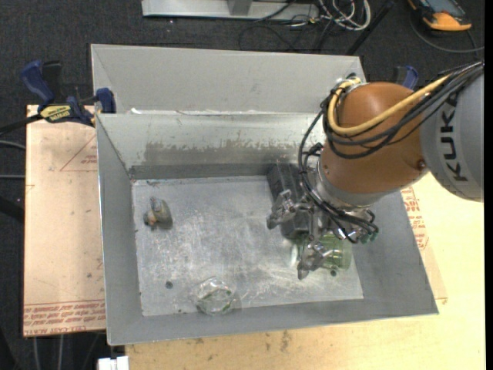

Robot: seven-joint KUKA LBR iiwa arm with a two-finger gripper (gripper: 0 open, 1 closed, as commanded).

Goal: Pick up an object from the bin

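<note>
Starting at the left of the grey metal bin [115,230], you have a small grey-brown lump [158,215] lying alone on the floor, close to the left wall and about halfway back. Below it and a little right you can make out a tiny dark speck [168,285]. Move right along the front edge of the floor and you come to a crumpled piece of clear plastic [214,296], well apart from everything else. The middle of the floor between these and the arm is bare, scuffed metal. Further right, against the foot of the back wall, a black block-like object [280,178] lies partly tucked under the arm. Just in front of it you see the gripper [293,241], low over the right part of the floor, with its two metal fingers [308,262] spread apart: one tip sits toward the black object, the other toward the front. Just to the right of that front finger lies a green translucent piece [337,256], partly covered by the wrist. It is beside the finger rather than between the two, and you cannot tell whether they touch. Above and to the right, the arm's round orange cover [370,137], with yellow cables looped over it, hides the bin's right rear corner.
</note>
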